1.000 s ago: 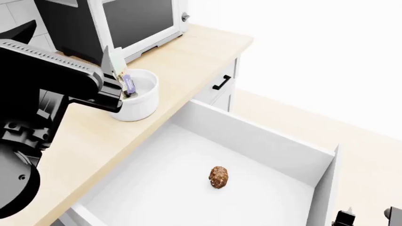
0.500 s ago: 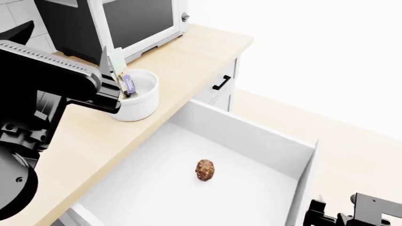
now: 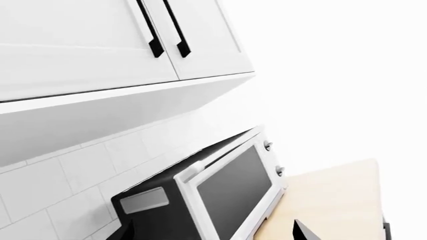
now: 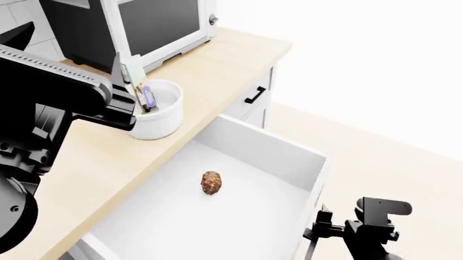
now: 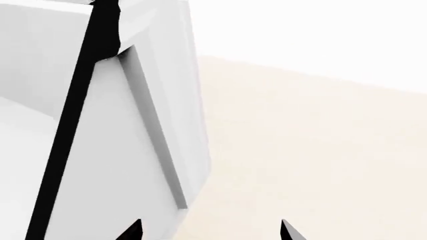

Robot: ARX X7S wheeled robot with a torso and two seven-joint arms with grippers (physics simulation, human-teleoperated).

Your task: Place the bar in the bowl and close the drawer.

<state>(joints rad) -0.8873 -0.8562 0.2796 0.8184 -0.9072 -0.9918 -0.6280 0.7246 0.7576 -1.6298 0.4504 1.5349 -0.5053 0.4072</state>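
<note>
The bar (image 4: 147, 98) stands leaning inside the white bowl (image 4: 160, 120) on the wooden counter. My left gripper (image 4: 127, 71) is held up to the left of the bowl, open, with nothing between its fingers; in the left wrist view the left gripper (image 3: 213, 235) shows only two spread tips. The white drawer (image 4: 269, 153) is partly open below the counter. My right gripper (image 4: 319, 229) is at the outer face of the drawer's front panel (image 4: 313, 197), open. The right wrist view has the right gripper (image 5: 210, 232) with its tips wide apart beside the drawer front (image 5: 113, 165).
A brown lumpy ball (image 4: 211, 182) lies on the drawer floor. A toaster oven (image 4: 145, 27) stands at the back of the counter (image 4: 217, 65), under upper cabinets (image 3: 100, 40). A narrow drawer front with a black handle (image 4: 255, 95) sits beside the open drawer.
The drawer has slid inward toward the counter, carrying the brown ball with it. My right arm has come in from the lower right along with the front panel. The left gripper has hardly moved.
</note>
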